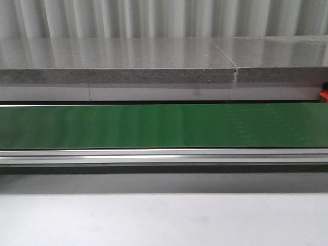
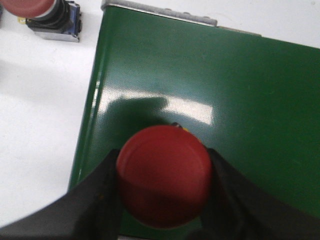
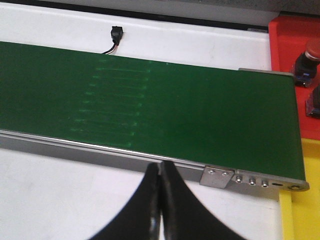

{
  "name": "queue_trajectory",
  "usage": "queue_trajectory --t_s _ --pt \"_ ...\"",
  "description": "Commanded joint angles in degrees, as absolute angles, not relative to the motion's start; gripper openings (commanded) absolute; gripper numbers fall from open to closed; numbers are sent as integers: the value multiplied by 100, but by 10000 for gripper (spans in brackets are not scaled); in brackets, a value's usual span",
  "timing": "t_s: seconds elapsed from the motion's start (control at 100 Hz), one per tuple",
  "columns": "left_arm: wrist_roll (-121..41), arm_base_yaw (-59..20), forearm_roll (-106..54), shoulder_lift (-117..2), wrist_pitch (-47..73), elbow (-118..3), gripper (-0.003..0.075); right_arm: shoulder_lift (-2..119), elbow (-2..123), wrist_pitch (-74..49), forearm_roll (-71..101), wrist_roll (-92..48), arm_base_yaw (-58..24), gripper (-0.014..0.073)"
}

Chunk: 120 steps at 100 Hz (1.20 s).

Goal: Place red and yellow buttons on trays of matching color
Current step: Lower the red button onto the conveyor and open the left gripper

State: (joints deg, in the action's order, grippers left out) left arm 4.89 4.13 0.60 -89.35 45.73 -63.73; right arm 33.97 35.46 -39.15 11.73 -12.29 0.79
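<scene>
Main worry on the left side: the left gripper (image 2: 162,200) has its fingers clamped on either side of a red button (image 2: 164,182), right over the end edge of the green conveyor belt (image 2: 200,90). Only the smooth round cap seems to be pinched, so I'd guess it could slip or twist out if the arm swings fast. A second red-capped button (image 2: 47,17) sits on the white table past the belt's corner, well apart.

Over on the right, the red tray (image 3: 295,55) sits just off the belt's far end with a couple of buttons (image 3: 306,62) already in it, and the yellow tray (image 3: 302,210) is beside it at the near corner. Dropping the held one on top of those could knock them over, or it could land in yellow by mistake.

The right gripper (image 3: 160,200) is pinched fully closed with nothing in it, hanging over the belt's near rail (image 3: 100,150). The front camera just shows bare belt.
</scene>
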Motion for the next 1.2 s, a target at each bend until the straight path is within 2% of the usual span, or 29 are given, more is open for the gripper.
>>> queue_trajectory --t_s 0.0,0.06,0.18,0.27,0.55,0.73,0.99,1.19 --pt "461 382 147 -8805 4446 -6499 158 3400 3687 -3595 1190 -1222 88 -69" --pt "327 334 147 -8805 4509 -6499 265 3400 3687 -3595 1190 -1222 88 -69" --pt "327 160 147 -8805 4556 -6499 564 3400 3687 -3595 1190 -1222 88 -69" --pt "327 7 147 -8805 4635 -6499 687 3400 3687 -3595 1190 -1222 88 -69" --pt "327 -478 83 -8619 4907 -6822 660 3400 3687 -3595 1190 -1222 88 -69" --pt "368 -462 83 -8402 4892 -7208 660 3400 3687 -3595 1190 -1222 88 -69" --pt "368 215 107 -8362 4915 -7569 660 3400 3687 -3595 1190 -1222 88 -69" --pt "368 1330 155 -8397 4877 -7569 660 3400 3687 -3595 1190 -1222 88 -69"
